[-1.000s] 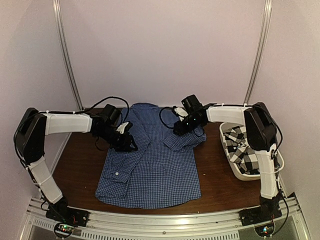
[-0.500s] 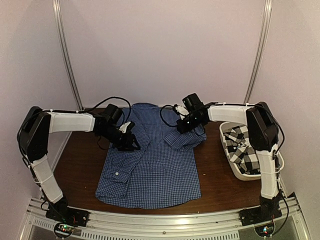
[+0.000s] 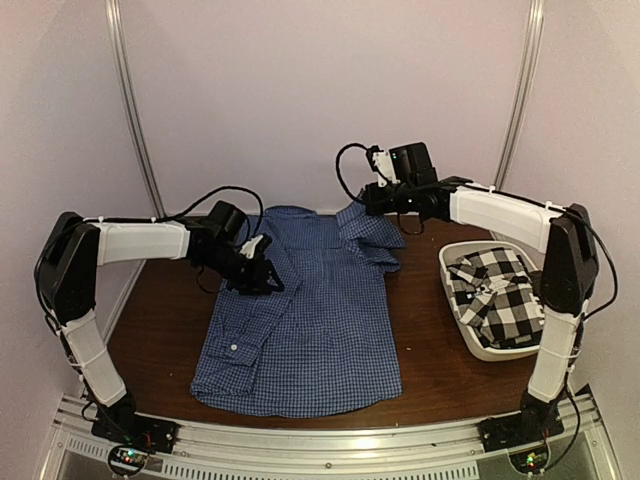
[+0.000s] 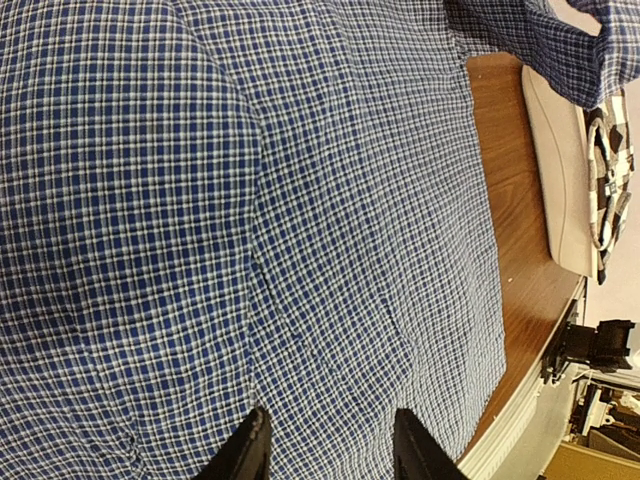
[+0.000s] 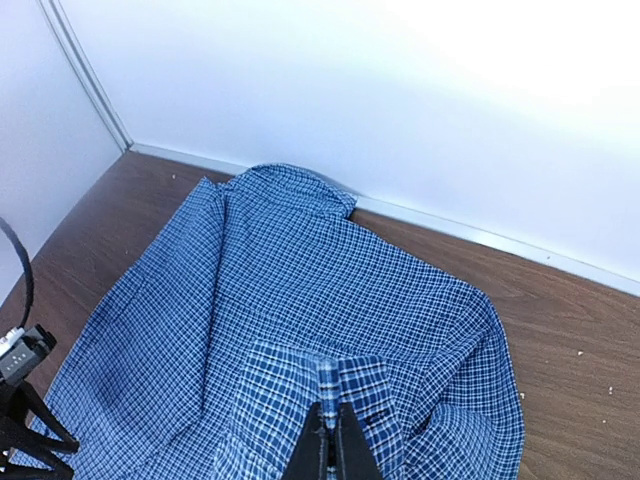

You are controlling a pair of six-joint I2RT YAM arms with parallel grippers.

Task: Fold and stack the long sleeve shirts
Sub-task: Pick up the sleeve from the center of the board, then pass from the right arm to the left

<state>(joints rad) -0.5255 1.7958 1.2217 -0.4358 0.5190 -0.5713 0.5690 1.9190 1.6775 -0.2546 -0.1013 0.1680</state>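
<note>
Looking like a robotics lab booth: plain pale walls and silver metal rails are boxing in a dark brown wooden desk, two white-and-black robot arms sitting bolted on.

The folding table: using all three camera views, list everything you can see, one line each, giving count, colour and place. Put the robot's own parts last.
blue gingham shirt: one, blue and white, spread flat across the middle of the table, its right sleeve raised off the table
black-and-white checked shirt: one, black and white, bundled inside the tub
tub: one, white, right side of the table
table: one, dark brown wood, under everything
rail: one, silver metal, along the near edge
arms: two, white and black, reaching in from both sides
left gripper: one, black, jaws apart, over the shirt's left part
right gripper: one, black, shut on the shirt's sleeve end, at the back
</note>
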